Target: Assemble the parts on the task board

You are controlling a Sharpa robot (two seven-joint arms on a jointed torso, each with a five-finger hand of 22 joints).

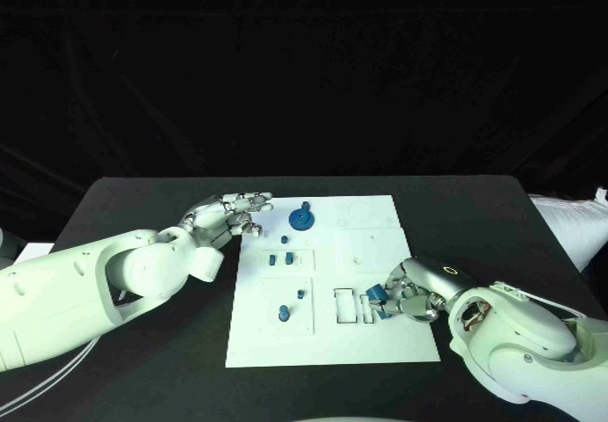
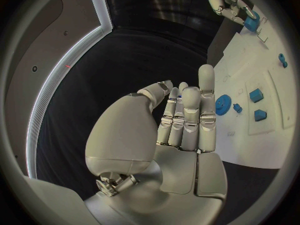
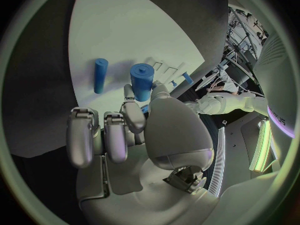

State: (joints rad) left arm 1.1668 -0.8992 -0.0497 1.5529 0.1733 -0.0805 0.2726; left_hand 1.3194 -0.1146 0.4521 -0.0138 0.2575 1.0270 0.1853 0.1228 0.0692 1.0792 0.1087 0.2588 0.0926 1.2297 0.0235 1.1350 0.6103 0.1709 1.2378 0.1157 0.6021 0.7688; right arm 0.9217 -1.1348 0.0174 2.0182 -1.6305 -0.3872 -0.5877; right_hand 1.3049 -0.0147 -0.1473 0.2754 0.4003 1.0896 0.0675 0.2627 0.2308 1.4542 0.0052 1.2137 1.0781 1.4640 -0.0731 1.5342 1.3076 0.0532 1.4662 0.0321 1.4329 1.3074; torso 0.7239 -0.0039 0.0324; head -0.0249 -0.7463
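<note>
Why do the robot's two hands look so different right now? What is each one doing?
The right hand pinches a small blue part by the slots at the task board's near right side; the left hand holds nothing. The right hand's fingers curl around the part above the board, while the left hand's fingers are raised and apart, beside the board's far left corner near the round blue part. Both are silver hands on white arms.

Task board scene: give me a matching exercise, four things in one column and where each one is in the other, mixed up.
1. left hand
2. right hand
3. round blue part
4. task board

a. far end of the board
b. middle of the black table
c. at the board's far left corner, holding nothing
d. at the board's right edge, on a blue part

Pairs: 1-c, 2-d, 3-a, 4-b
</note>
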